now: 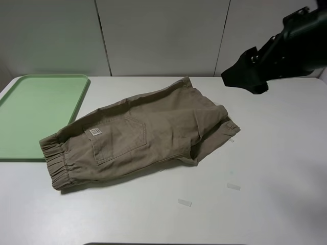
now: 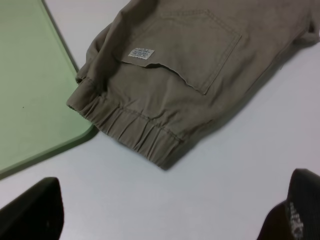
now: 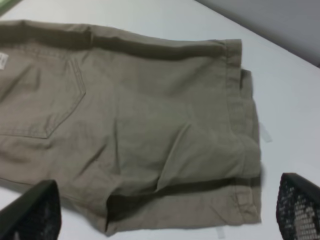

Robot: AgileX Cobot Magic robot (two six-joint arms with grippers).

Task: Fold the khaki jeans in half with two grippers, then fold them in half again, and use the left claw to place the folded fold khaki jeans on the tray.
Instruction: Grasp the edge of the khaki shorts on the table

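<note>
Your left gripper [image 2: 162,212] faces the jeans' [image 1: 148,135] waistband [image 2: 130,127] by the tray [image 1: 30,107], right gripper [image 3: 165,210] the hems [image 3: 245,125]: jaws spread, empty, one per end for folding.

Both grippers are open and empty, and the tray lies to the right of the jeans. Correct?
No. The tray lies to the left of the khaki jeans, as the exterior high view shows; the rest is right.
</note>
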